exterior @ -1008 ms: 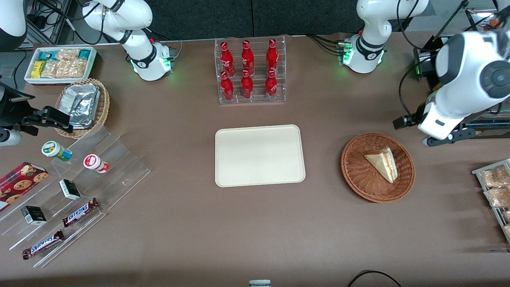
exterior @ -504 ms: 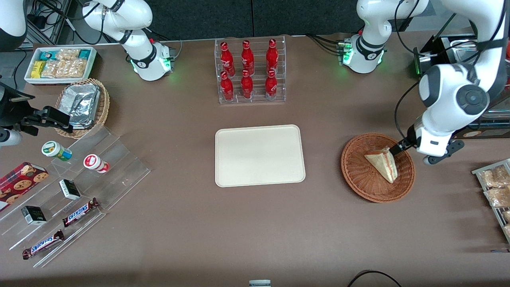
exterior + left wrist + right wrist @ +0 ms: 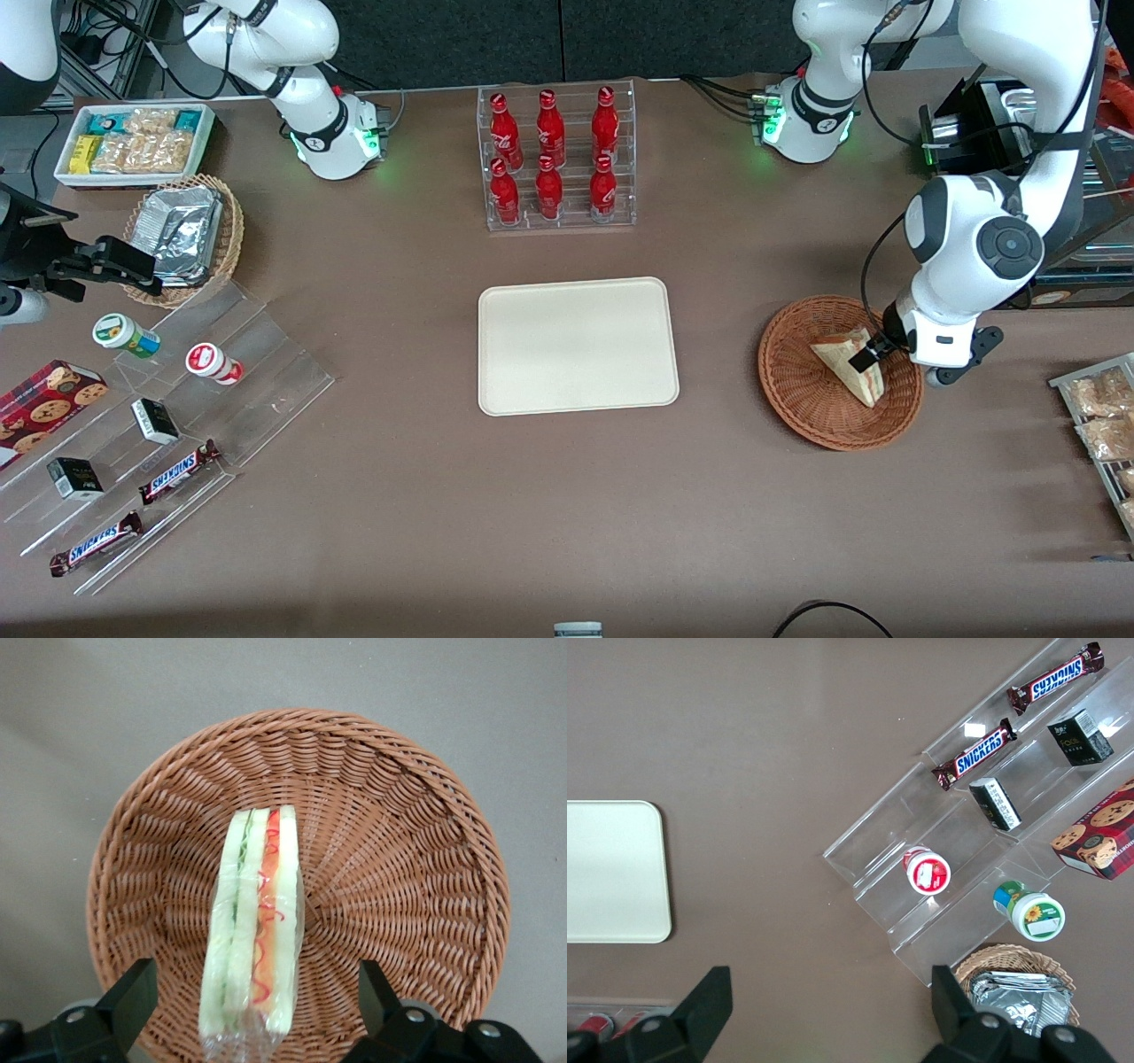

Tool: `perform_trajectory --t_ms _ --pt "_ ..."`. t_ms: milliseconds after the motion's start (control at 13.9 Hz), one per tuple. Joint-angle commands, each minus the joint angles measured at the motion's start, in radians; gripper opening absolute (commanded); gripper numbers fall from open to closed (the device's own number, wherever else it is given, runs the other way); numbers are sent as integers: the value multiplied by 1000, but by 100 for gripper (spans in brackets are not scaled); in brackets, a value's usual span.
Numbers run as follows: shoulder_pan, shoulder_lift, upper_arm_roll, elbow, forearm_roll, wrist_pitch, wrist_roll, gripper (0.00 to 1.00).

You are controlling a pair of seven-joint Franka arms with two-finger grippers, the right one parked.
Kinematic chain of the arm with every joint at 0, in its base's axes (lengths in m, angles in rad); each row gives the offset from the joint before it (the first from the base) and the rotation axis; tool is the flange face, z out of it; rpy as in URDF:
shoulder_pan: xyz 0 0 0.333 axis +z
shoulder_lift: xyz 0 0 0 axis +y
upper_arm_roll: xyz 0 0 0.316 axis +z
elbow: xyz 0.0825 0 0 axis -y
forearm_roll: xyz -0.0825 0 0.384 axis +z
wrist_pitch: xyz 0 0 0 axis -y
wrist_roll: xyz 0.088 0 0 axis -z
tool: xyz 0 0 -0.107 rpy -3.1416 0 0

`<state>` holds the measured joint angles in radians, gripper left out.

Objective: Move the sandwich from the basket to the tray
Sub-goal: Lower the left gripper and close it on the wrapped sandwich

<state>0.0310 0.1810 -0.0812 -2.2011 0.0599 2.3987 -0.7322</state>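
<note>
Brown tabletop surrounds your target: the wrapped triangular sandwich of pale bread with red and green filling (image 3: 252, 930) stands on edge in the wide reddish-brown woven wicker basket (image 3: 797, 390). Your left arm's two-finger gripper (image 3: 252, 997) hovers over it, fingers spread wide, one on each bread face. Lower until they straddle the wedge, then close gently. The flat cream-white rectangular tray (image 3: 578, 346) waits at the basket's nine o'clock in the front view.

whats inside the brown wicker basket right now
Only the sandwich, a wrapped wedge lying on the basket's woven floor. The open gripper hovers above it, one finger either side. The weave directly under the sandwich is covered.
</note>
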Motion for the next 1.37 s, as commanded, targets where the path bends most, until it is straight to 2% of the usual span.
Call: perform_trajectory --t_ms 0,360,432,504,576,648,720,1008,1152,1296 --pt "-6 34 0 -6 15 34 -35 100" --pt "-22 54 -2 -42 6 23 -55 100" --pt "-22 61 -2 -48 6 23 -55 98" --pt "-22 66 -2 -48 5 19 -58 69" --pt "-23 68 -2 -46 6 14 -64 35" --pt "-23 68 0 -45 6 14 -64 7" --pt "-23 68 0 -43 6 11 -61 0" --pt "-37 75 -3 33 20 -96 -56 0" --pt "-46 66 -6 119 21 -237 -52 0" --pt "-101 64 -8 222 21 -387 -47 0"
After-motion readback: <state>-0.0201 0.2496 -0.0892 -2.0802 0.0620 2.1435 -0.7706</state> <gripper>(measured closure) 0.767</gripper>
